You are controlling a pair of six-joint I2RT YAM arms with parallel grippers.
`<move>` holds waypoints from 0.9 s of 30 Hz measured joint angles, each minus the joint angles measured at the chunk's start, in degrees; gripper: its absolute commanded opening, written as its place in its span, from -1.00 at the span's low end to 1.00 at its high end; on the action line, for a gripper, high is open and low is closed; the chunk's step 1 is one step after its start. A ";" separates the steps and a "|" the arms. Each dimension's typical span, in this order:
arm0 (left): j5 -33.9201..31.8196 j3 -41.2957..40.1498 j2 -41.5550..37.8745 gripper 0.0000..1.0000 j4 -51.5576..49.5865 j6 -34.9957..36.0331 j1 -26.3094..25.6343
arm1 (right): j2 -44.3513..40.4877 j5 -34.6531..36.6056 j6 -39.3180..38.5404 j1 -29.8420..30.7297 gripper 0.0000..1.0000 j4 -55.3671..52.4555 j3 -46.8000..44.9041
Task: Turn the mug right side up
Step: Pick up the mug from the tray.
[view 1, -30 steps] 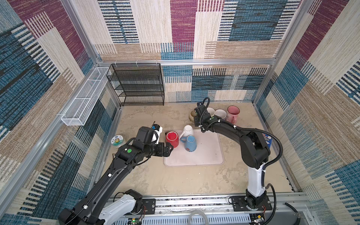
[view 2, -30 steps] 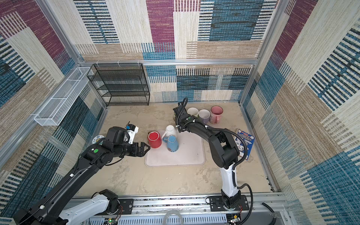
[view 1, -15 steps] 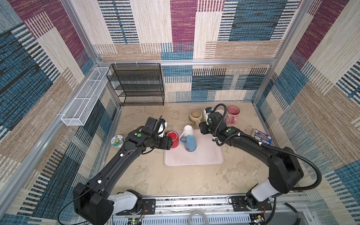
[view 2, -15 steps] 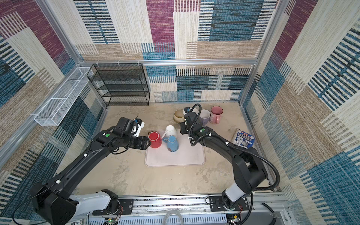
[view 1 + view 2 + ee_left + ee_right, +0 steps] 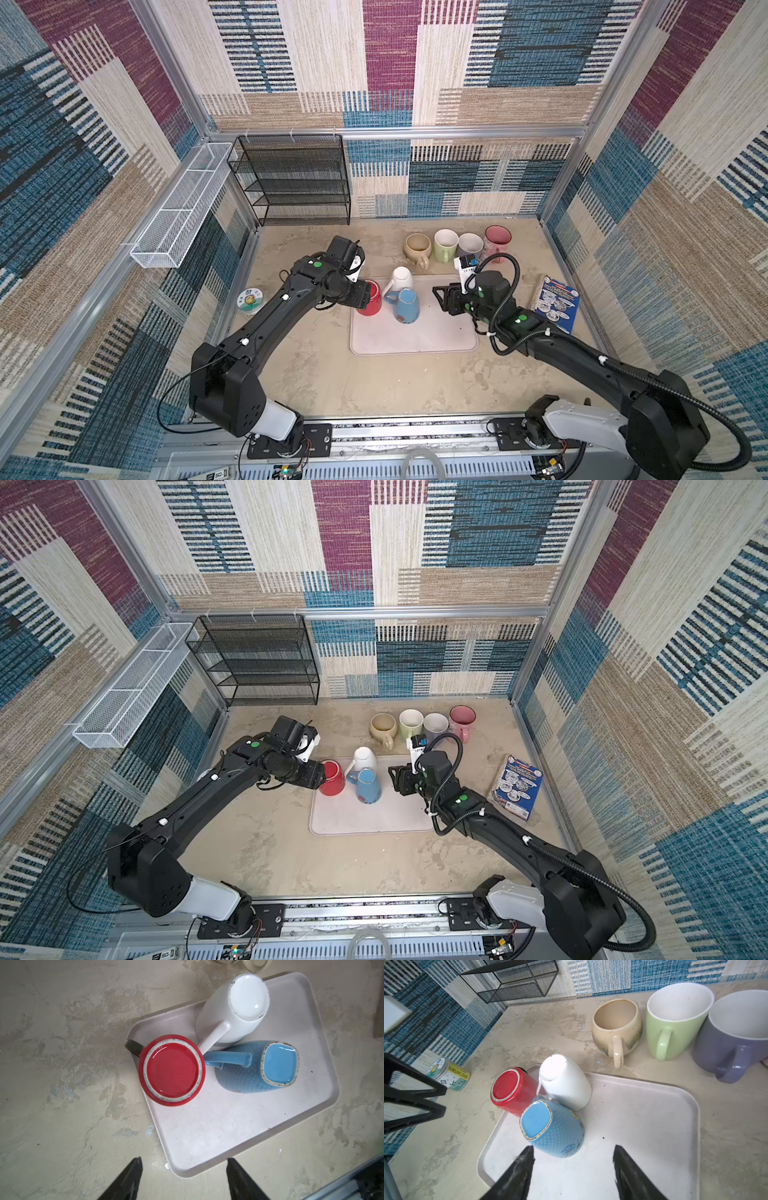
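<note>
Three mugs stand upside down, close together, on the pale tray (image 5: 415, 336) (image 5: 207, 1126): a red mug (image 5: 371, 298) (image 5: 172, 1070) at the left, a white mug (image 5: 401, 279) (image 5: 234, 1012) behind, and a blue mug (image 5: 406, 305) (image 5: 552, 1130) in front. My left gripper (image 5: 360, 293) (image 5: 184, 1160) hangs open at the red mug's left side, above table height, with nothing between its fingers. Over the tray's right half, my right gripper (image 5: 440, 297) (image 5: 574, 1148) is open and points at the blue mug, a short way from it.
Upright mugs line the back: beige (image 5: 417, 248), green (image 5: 444, 245), purple (image 5: 470, 246), pink (image 5: 497, 241). A sunflower tin (image 5: 249, 300) sits left of the tray and a printed packet (image 5: 557, 303) right of it. A black wire rack (image 5: 291, 183) stands at the back left.
My right gripper has drawn back from the beige mug in the back row to the tray's right side, jaws widening. My left gripper has come in beside the red mug, jaws narrowing.
</note>
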 measured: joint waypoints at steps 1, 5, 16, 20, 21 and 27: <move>-0.09 0.48 0.68 0.30 -0.17 0.28 -0.02 | -0.76 -0.61 0.57 0.00 0.29 0.90 -1.16; -0.37 2.95 3.67 0.28 -0.76 1.31 -0.13 | -2.08 -2.19 1.57 0.00 0.31 3.85 -3.93; -1.33 9.97 12.26 0.11 -2.64 4.20 -1.14 | -4.17 -3.26 2.89 -0.07 0.22 9.05 -7.61; -1.31 14.75 15.58 0.10 -3.58 5.55 -1.73 | -5.05 -3.50 3.10 -0.04 0.20 10.45 -8.76; -1.31 15.74 16.20 0.11 -3.69 5.79 -1.77 | -5.27 -3.50 3.15 -0.04 0.20 10.60 -9.01; -0.90 21.88 20.76 0.07 -4.26 8.59 -2.58 | -6.58 -3.91 3.56 -0.04 0.17 11.93 -10.49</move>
